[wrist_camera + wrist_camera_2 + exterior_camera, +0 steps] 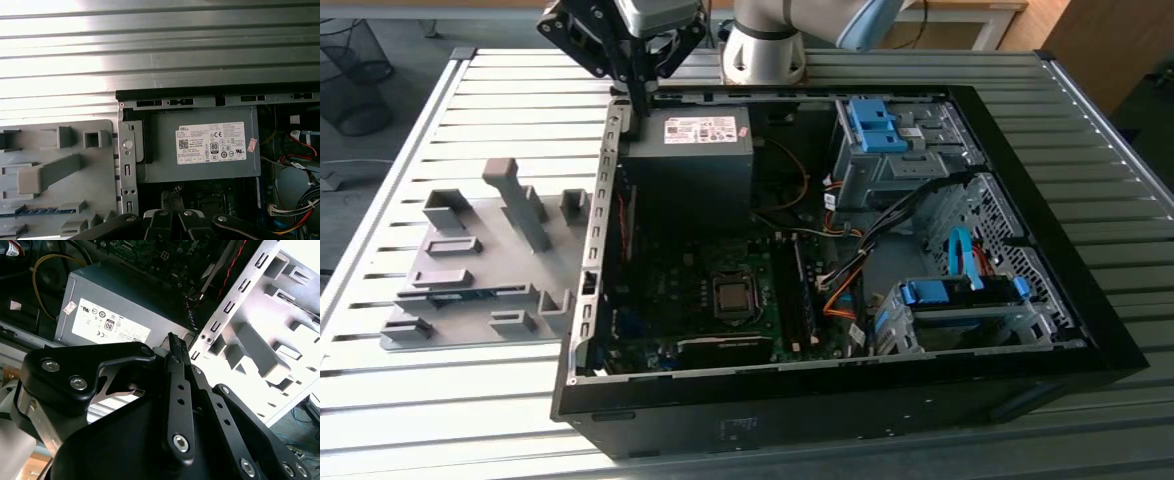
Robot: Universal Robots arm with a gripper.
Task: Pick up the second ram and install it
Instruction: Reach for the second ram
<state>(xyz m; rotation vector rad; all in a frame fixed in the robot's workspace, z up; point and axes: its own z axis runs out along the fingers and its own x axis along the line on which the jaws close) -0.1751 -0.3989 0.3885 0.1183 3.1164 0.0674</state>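
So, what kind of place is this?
Probably a robotics lab bench for computer assembly: an open desktop PC case lies on a slatted metal table, a grey parts fixture sits beside it, and a robot arm's base stands behind.

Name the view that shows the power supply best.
First wrist view: the power supply faces the camera, label whole. The exterior view shows it obliquely; in the second wrist view the tool covers part of it.

Closed black fingers (177,365) over grey power supply (125,300), pale fixture tray (287,290) nearby.
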